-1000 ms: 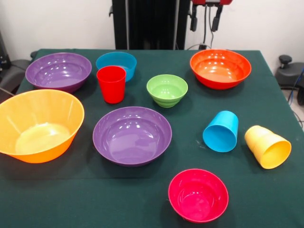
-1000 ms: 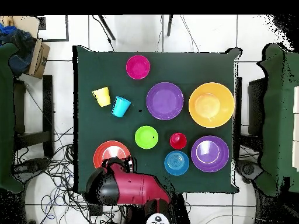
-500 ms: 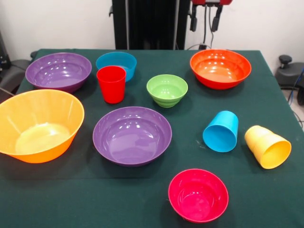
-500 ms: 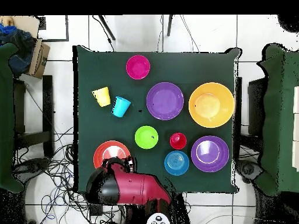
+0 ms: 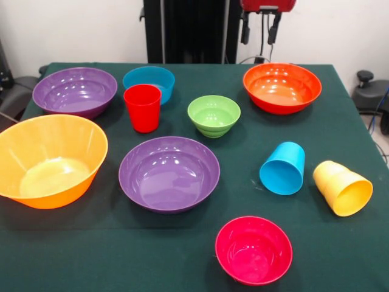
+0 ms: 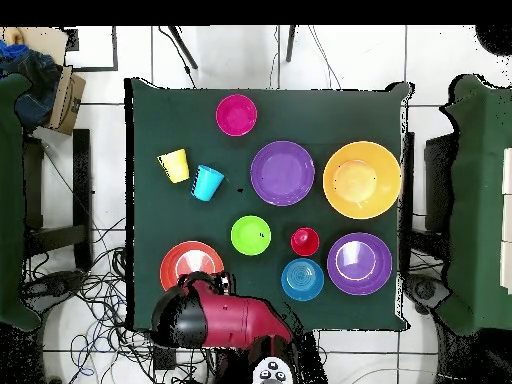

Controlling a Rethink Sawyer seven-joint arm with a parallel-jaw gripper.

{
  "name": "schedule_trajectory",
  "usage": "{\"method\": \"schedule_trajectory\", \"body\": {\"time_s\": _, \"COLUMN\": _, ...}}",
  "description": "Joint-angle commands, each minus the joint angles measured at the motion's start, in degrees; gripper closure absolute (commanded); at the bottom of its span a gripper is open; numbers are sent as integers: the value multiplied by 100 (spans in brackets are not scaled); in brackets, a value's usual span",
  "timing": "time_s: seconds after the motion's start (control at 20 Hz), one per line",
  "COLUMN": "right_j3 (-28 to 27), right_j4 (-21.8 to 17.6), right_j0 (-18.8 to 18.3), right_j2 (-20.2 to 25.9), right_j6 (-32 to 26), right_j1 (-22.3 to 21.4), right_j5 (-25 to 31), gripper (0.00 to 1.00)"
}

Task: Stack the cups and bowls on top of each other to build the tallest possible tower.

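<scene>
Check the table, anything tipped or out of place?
Two cups lie on their sides: the sky-blue cup and the yellow cup, side by side but apart. The red cup stands upright. All bowls sit upright; nothing stacked yet.

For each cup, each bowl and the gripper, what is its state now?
red cup: upright, empty
blue cup: on its side
yellow cup: on its side
seven bowls, such as the orange-red bowl: upright, empty, unstacked
gripper: above the table's far edge, holding nothing, open or shut unclear
</scene>
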Motion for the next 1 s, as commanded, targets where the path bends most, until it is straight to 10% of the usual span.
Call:
{"method": "schedule_trajectory", "body": {"time_s": 0.05, "right_j3": 226, "right_j4": -1, "right_j0": -7, "right_j2": 289, "right_j6": 1103, "right_j1": 481, "right_j5": -440, "gripper": 0}}
{"method": "schedule_trajectory", "body": {"time_s": 1.0, "right_j3": 114, "right_j4": -174, "right_j0": -40, "right_j2": 377, "right_j6": 1211, "right_j1": 842, "right_j5": -811, "gripper": 0}}
